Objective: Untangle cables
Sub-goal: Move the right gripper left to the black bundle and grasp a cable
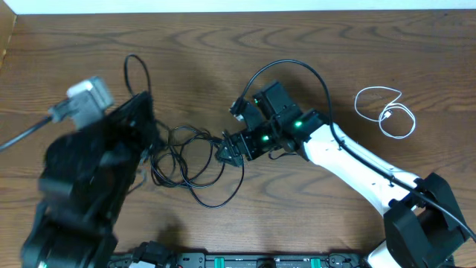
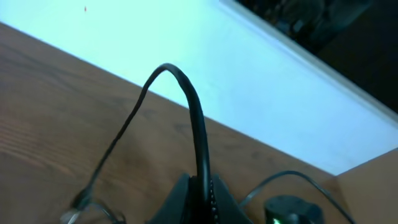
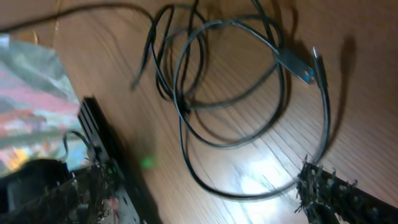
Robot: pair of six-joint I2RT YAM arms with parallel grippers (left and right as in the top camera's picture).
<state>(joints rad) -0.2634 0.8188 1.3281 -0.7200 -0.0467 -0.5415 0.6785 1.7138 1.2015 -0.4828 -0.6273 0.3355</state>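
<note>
A tangle of black cables lies on the wooden table between the two arms. My left gripper is shut on one black cable, which arches up out of its fingers and drops back to the table; from overhead this loop shows above the arm. My right gripper hovers low at the tangle's right side, open. In the right wrist view a black cable loop curves between its fingers, and a plug with a blue tip lies beyond. A white cable lies coiled apart at far right.
A black equipment rail runs along the table's front edge and also shows as a black rail in the right wrist view. The white wall strip marks the table's far edge. The bulky left arm covers the left part of the table.
</note>
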